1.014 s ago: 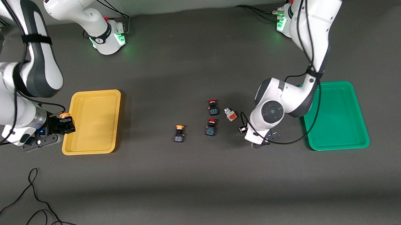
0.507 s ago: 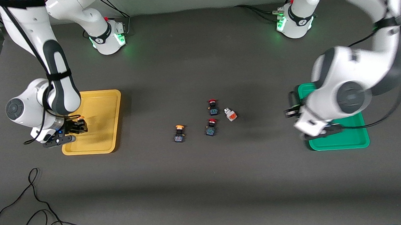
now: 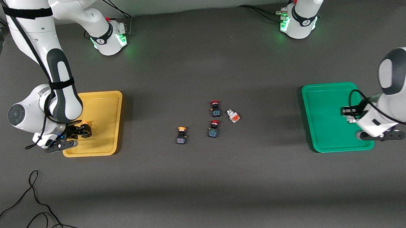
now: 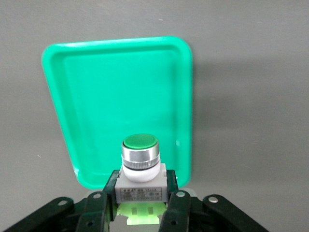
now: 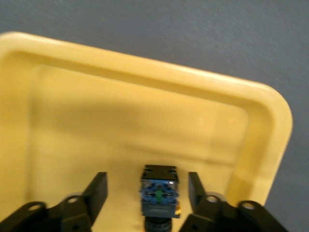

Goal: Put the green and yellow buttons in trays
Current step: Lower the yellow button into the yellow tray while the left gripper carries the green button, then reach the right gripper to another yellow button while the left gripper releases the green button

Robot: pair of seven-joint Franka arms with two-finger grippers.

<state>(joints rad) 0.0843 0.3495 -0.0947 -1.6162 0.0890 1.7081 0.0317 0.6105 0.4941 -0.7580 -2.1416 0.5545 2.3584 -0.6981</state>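
My left gripper [image 4: 140, 194] is shut on the green button [image 4: 140, 147], a green cap on a silver ring and white body. It hangs over the green tray [image 4: 96, 96], at the edge toward the left arm's end [image 3: 348, 115]. My right gripper [image 5: 146, 183] is open low over the yellow tray [image 5: 120, 121]. A yellow-capped button [image 5: 158, 195] with a black-blue body lies between its fingers, touching neither. In the front view that gripper [image 3: 78, 132] and button [image 3: 85, 128] are at the yellow tray's [image 3: 100, 109] left side. A second yellow-capped button [image 3: 181, 134] stands mid-table.
Two red-capped buttons [image 3: 215, 108] [image 3: 213, 128] and a white-silver switch with an orange-red face [image 3: 233, 116] sit mid-table beside the yellow one. The green tray [image 3: 326, 134] is otherwise bare. Loose black cables [image 3: 36, 208] lie near the front at the right arm's end.
The left arm swung from the mid-table buttons to over the green tray, carrying the green button. The right gripper moved over the yellow tray, lowered and opened off its yellow button.
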